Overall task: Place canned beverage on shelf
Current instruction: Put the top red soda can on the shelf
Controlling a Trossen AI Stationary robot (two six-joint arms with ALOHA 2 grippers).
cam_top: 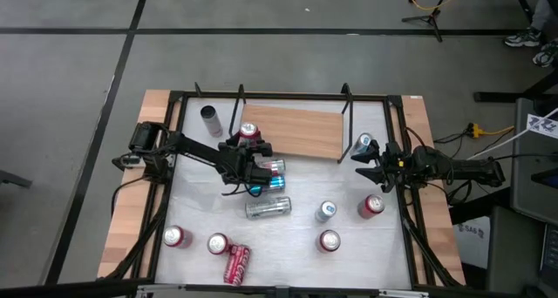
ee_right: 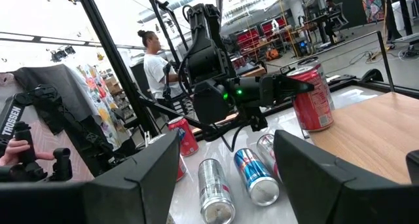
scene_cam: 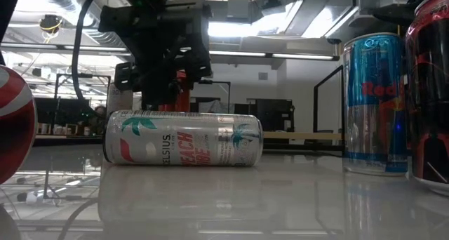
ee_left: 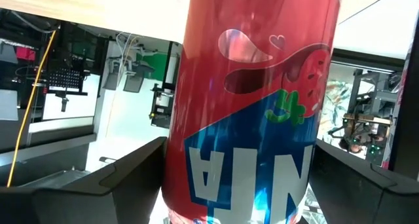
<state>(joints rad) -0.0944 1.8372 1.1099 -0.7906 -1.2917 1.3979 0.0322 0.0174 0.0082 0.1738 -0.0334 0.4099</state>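
A red can (cam_top: 249,131) stands upright on the left end of the light-brown shelf (cam_top: 301,131), its base on the board (ee_right: 373,129). My left gripper (cam_top: 247,145) reaches level from the table's left, one finger on either side of the can (ee_left: 249,106). The jaws are open about as wide as the can. My right gripper (cam_top: 370,163) waits open at the table's right edge, with nothing between its fingers (ee_right: 157,165). My left gripper's two fingers (ee_left: 111,178) stand close against opposite sides of the red can's wall (ee_left: 190,165), coming level from the table's left. I cannot tell whether they touch it. The can stands on the shelf on its own base.
Two cans (cam_top: 270,174) lie just near of my left gripper, and a silver can (cam_top: 268,207) lies nearer still. A blue can (cam_top: 364,143) stands by my right gripper and a grey can (cam_top: 210,119) left of the shelf. Several more cans stand along the near side. A person (ee_right: 154,54) is beyond the table.
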